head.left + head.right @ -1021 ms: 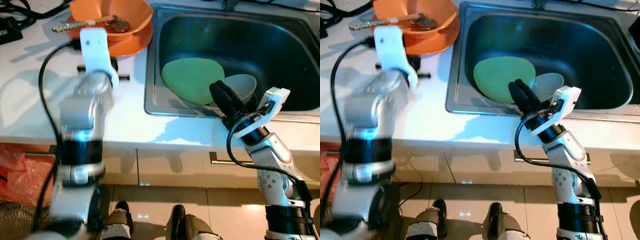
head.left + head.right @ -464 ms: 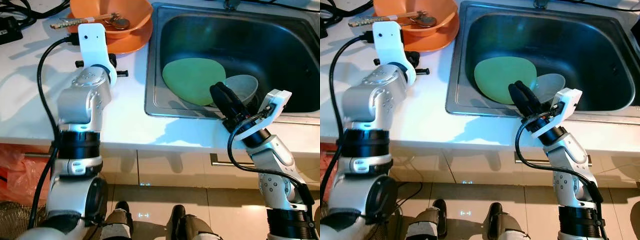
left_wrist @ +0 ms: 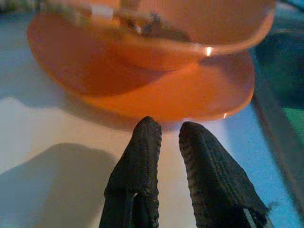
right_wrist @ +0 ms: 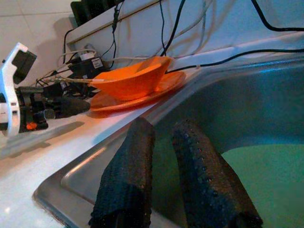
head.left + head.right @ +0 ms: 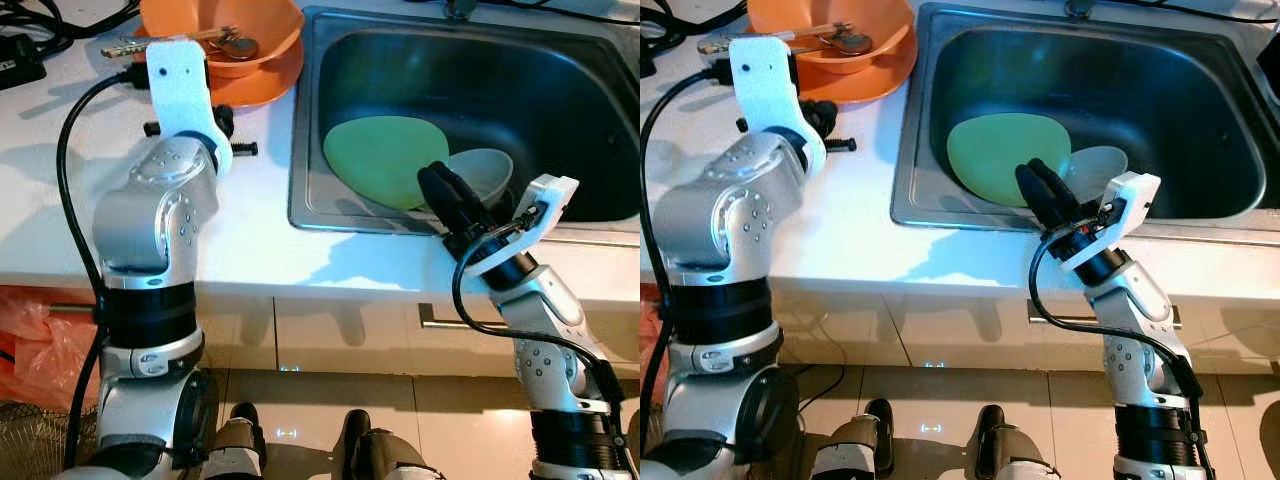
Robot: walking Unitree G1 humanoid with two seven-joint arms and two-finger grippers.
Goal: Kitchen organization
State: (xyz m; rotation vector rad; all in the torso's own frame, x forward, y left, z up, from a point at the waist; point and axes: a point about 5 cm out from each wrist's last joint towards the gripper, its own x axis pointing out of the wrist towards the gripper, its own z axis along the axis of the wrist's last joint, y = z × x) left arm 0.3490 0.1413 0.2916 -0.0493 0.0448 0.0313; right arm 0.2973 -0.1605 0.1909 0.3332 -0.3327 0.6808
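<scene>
Steel sink (image 5: 305, 120), set into a white countertop (image 5: 60, 200). Inside, toward its near left: one green plate (image 5: 385, 158), flat, oval, matte, with a pale grey bowl (image 5: 485, 172) at its right edge, partly hidden. On the countertop left of the sink, at the far edge: an orange bowl (image 5: 225, 30) on an orange plate (image 5: 255, 88), glossy, the bowl holding utensils (image 5: 170, 43). Left gripper (image 3: 170, 137) just near of the orange plate, fingers slightly parted, grasping nothing. Right gripper (image 4: 161, 137) above the sink's near rim, fingers narrowly parted, grasping nothing.
</scene>
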